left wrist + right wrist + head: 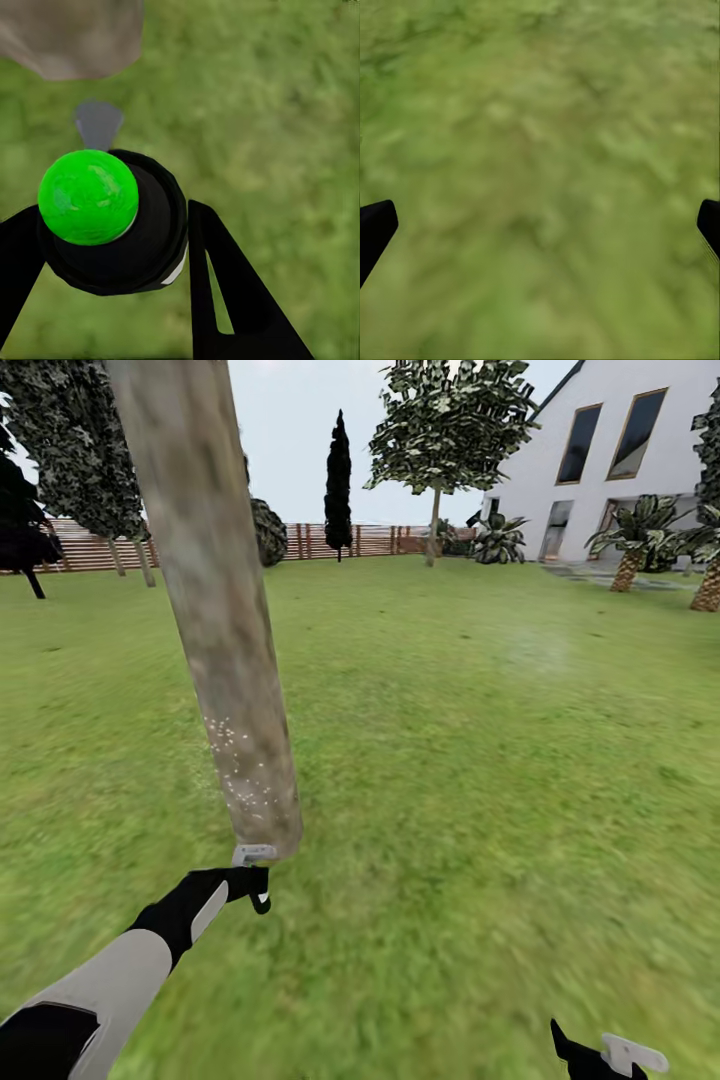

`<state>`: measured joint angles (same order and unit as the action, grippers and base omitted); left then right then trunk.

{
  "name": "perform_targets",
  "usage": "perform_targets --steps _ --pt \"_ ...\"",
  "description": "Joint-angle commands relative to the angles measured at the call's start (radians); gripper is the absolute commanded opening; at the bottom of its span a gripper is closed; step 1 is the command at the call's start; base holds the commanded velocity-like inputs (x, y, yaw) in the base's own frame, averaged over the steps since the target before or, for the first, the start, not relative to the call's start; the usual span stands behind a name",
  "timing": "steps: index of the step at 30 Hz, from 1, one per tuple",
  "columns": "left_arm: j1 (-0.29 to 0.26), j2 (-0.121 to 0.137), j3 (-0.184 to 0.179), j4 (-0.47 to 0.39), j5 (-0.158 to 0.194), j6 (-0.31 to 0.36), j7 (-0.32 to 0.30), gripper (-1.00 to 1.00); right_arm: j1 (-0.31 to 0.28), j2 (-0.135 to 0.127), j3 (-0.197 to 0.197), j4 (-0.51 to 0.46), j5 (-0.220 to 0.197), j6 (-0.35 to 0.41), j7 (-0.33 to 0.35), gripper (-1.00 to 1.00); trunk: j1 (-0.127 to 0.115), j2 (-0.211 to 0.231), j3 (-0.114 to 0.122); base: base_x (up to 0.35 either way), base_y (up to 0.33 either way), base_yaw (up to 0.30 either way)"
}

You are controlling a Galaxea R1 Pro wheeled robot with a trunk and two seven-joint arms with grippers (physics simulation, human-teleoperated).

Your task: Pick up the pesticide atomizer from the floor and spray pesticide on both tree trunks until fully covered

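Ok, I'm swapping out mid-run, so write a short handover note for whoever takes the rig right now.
Left gripper: shut on the pesticide atomizer, held low beside the near tree trunk.
Right gripper: open, empty, over the grass.
Done: atomizer picked up; white pesticide specks on a patch low on this trunk.
Left: most of this trunk looks bare. Finish covering it, then spray the second tree. The tree near the house may be it.
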<state>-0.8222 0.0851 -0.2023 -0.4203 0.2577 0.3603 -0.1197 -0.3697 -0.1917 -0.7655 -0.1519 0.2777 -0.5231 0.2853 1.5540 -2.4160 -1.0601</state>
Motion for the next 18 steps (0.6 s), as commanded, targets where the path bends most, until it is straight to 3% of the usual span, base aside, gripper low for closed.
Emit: perform_targets --steps 1,12,18 --pt "0.0 0.0 0.0 0.0 0.0 0.0 0.0 -1.0 0.0 0.0 0.0 0.0 0.0 0.0 0.0 1.0 0.0 0.0 0.0 0.0 -0.274 0.278" --pt "0.0 -0.001 0.0 0.001 0.002 0.0 0.0 -1.0 0.0 0.0 0.0 0.0 0.0 0.0 0.001 1.0 0.0 0.0 0.0 0.001 -0.274 0.278" --pt "0.0 -0.001 0.0 0.001 0.0 0.0 0.0 -1.0 0.0 0.0 0.0 0.0 0.0 0.0 0.001 1.0 0.0 0.0 0.0 0.103 -0.272 0.253"
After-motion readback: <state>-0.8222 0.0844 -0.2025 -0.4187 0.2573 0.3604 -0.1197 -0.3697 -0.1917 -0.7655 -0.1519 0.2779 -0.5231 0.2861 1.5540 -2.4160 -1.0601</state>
